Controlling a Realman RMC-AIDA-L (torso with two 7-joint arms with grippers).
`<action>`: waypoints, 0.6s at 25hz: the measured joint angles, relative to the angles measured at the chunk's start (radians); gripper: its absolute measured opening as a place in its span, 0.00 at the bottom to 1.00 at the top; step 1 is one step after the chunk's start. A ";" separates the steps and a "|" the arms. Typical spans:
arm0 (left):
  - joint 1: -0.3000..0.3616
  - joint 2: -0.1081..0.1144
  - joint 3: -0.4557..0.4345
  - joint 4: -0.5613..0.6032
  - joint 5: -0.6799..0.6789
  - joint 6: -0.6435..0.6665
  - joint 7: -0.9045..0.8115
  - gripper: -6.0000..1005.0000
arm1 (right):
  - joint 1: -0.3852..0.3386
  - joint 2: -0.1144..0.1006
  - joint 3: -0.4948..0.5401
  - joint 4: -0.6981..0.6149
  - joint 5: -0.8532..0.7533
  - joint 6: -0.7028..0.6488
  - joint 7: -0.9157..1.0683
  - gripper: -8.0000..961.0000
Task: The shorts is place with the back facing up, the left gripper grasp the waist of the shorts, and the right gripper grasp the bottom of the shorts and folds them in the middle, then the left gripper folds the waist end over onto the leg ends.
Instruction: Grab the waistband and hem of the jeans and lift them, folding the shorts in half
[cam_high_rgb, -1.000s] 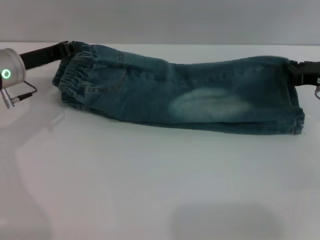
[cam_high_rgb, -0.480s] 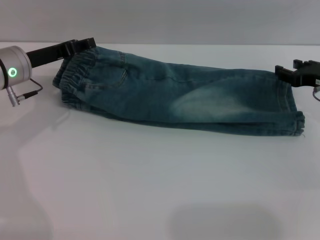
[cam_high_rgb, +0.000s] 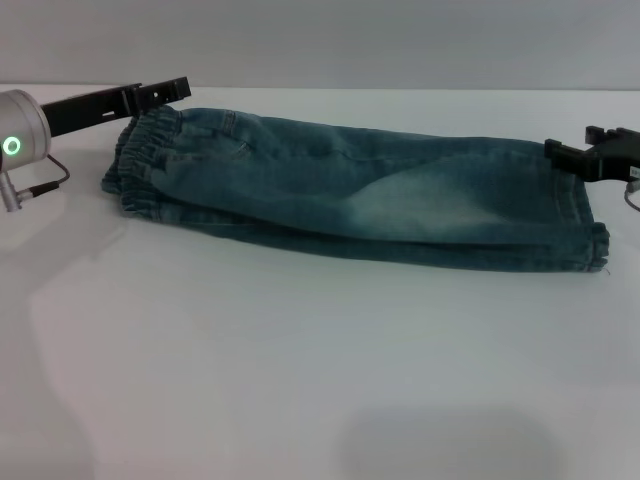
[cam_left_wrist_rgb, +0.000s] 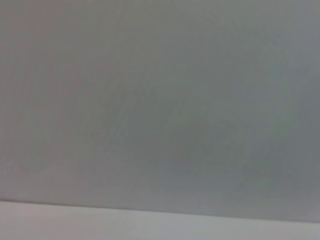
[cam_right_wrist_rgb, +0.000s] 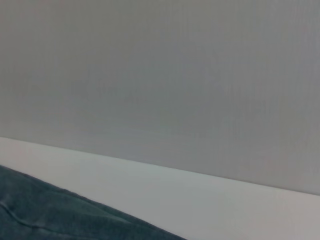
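The blue denim shorts (cam_high_rgb: 360, 195) lie on the white table, folded lengthwise into a long strip with a pale faded patch on top. The gathered waist (cam_high_rgb: 140, 165) is at the left end and the stitched leg hems (cam_high_rgb: 590, 225) at the right end. My left gripper (cam_high_rgb: 175, 90) hovers just behind the waist, open, with the cloth lying free of it. My right gripper (cam_high_rgb: 565, 145) stands open at the far corner of the hems and holds nothing. A corner of the denim (cam_right_wrist_rgb: 50, 215) shows in the right wrist view.
The white table (cam_high_rgb: 300, 380) stretches wide in front of the shorts. A grey wall runs along the back. The left arm's silver wrist (cam_high_rgb: 15, 140) with a green light and a cable sits at the left edge.
Both grippers have let go of the shorts. The raised far edge has dropped and the cloth now lies flat. The right gripper has moved down slightly.
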 joint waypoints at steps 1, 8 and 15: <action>0.003 0.004 0.011 0.003 0.001 0.002 0.004 0.75 | -0.002 0.001 0.001 0.000 0.003 -0.007 0.000 0.66; 0.044 0.011 0.034 0.023 0.002 0.004 0.016 0.84 | -0.022 0.005 -0.003 -0.001 0.039 -0.023 -0.001 0.66; 0.104 0.014 0.042 0.024 0.003 0.010 0.122 0.84 | -0.033 0.006 -0.002 0.000 0.063 -0.029 -0.001 0.66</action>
